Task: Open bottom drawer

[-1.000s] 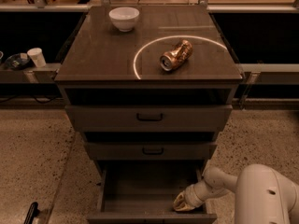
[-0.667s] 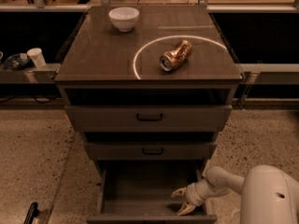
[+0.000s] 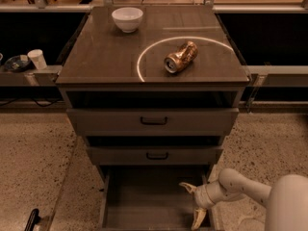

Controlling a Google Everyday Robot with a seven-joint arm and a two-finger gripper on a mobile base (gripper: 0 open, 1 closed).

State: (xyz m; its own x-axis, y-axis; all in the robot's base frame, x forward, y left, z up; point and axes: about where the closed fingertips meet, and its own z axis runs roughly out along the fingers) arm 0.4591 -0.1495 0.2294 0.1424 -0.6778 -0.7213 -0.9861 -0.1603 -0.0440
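Observation:
The bottom drawer (image 3: 144, 201) of the grey-brown cabinet is pulled out toward me, and its plain box interior shows empty. Its front and handle are cut off by the frame's lower edge. My gripper (image 3: 193, 203) is at the drawer's right side, inside the box near the right wall, with its pale fingers (image 3: 198, 218) spread open and holding nothing. The white arm (image 3: 250, 191) reaches in from the lower right.
The top drawer (image 3: 153, 121) and middle drawer (image 3: 156, 155) are slightly open. On the cabinet top lie a crushed can (image 3: 180, 57) and a white bowl (image 3: 127, 19). A paper cup (image 3: 36, 58) stands on a shelf at left. Speckled floor surrounds the cabinet.
The gripper's fingers have spread apart inside the drawer's right side. The arm has shifted slightly right and up. The drawer stays pulled out.

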